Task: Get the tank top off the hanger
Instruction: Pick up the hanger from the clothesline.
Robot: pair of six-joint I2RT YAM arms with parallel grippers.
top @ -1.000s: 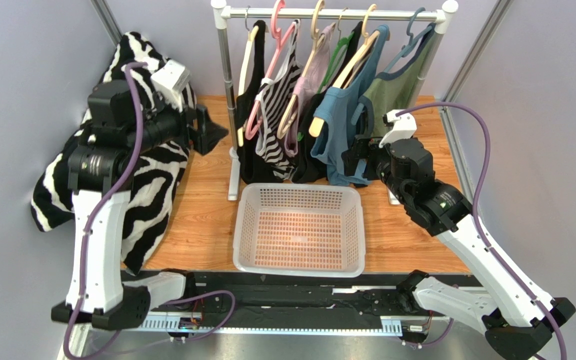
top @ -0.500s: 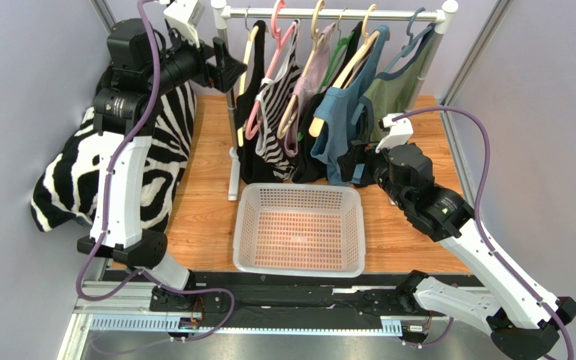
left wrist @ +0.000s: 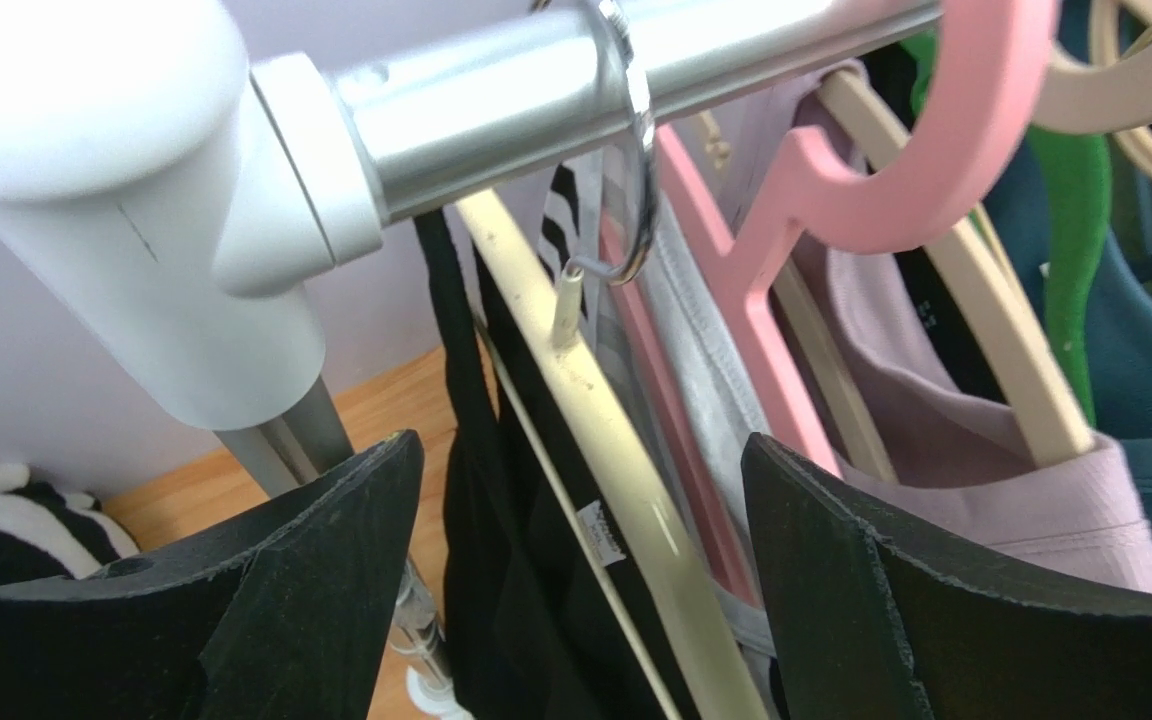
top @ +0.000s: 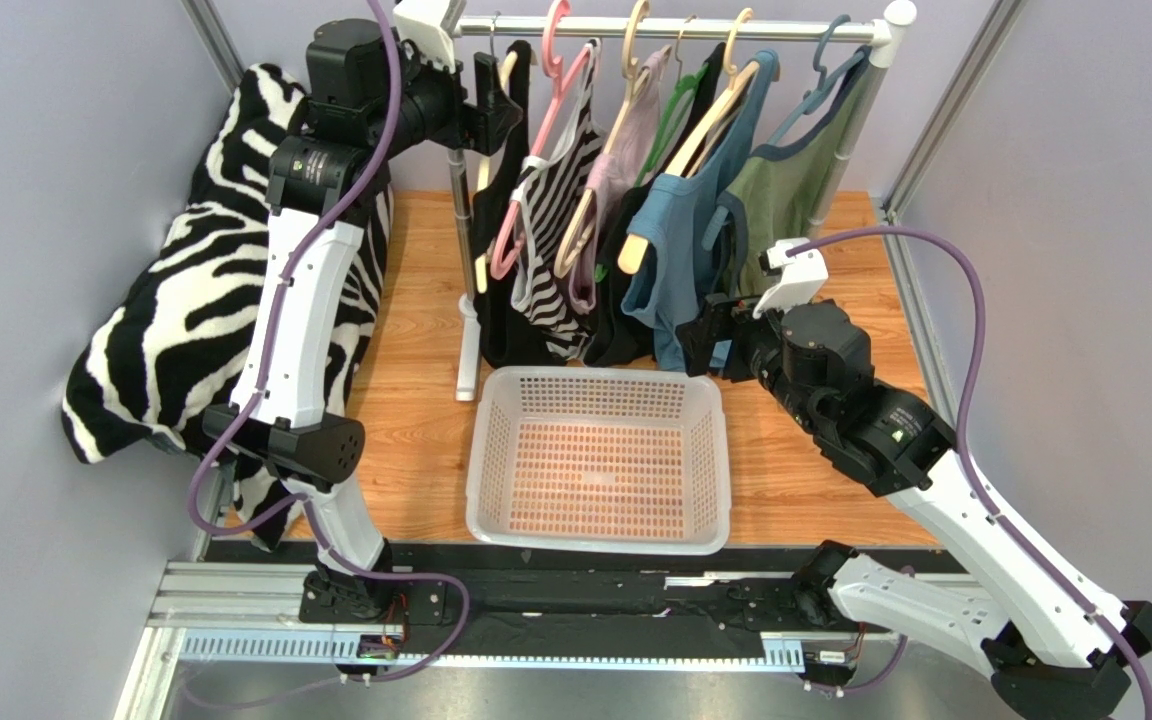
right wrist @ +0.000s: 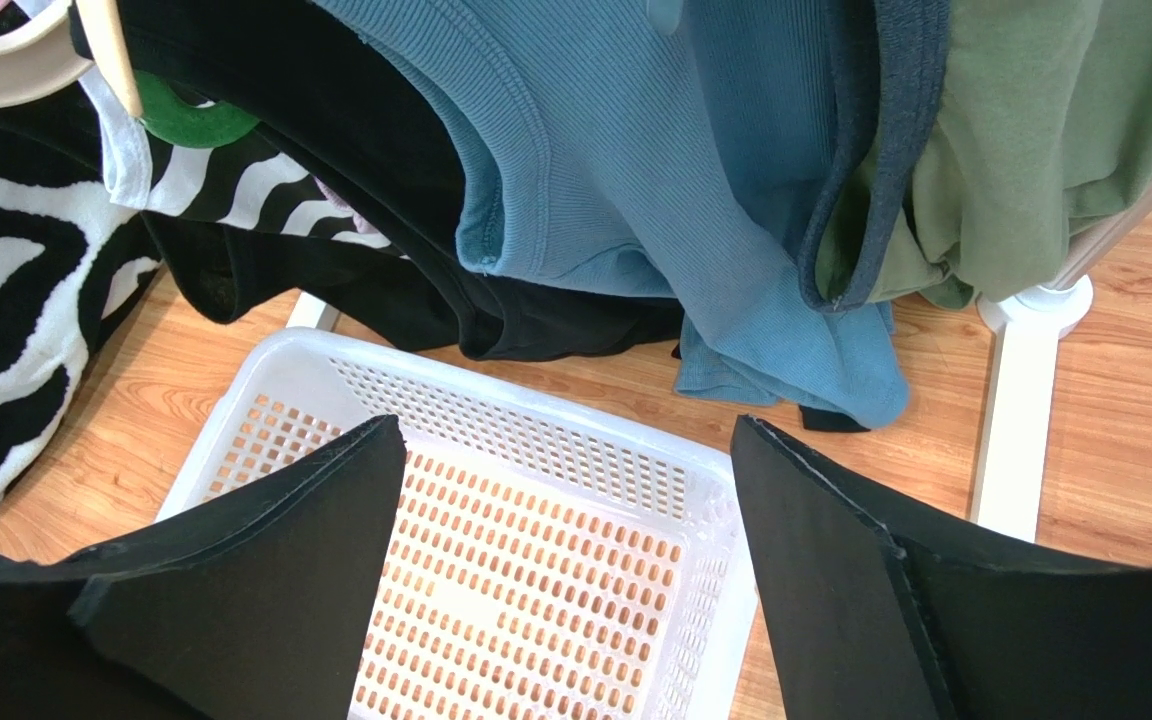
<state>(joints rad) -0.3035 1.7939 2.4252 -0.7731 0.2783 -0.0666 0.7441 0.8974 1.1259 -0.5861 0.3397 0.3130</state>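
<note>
Several tank tops hang on hangers from a silver rail. The leftmost is a black tank top on a cream hanger. My left gripper is up at the rail's left end. In the left wrist view it is open, and its fingers straddle the cream hanger's arm and the black tank top without touching them. My right gripper is open and empty, low beside the hem of a blue tank top. In the right wrist view it hangs over the basket.
A white mesh basket sits in front of the rack, its rim under my right gripper. A zebra-print cloth lies heaped at the table's left side. The rack's left post and right foot stand on the wooden table.
My left arm has risen and swung right, from the zebra cloth to the rail's left end. My right gripper has barely moved by the blue top.
</note>
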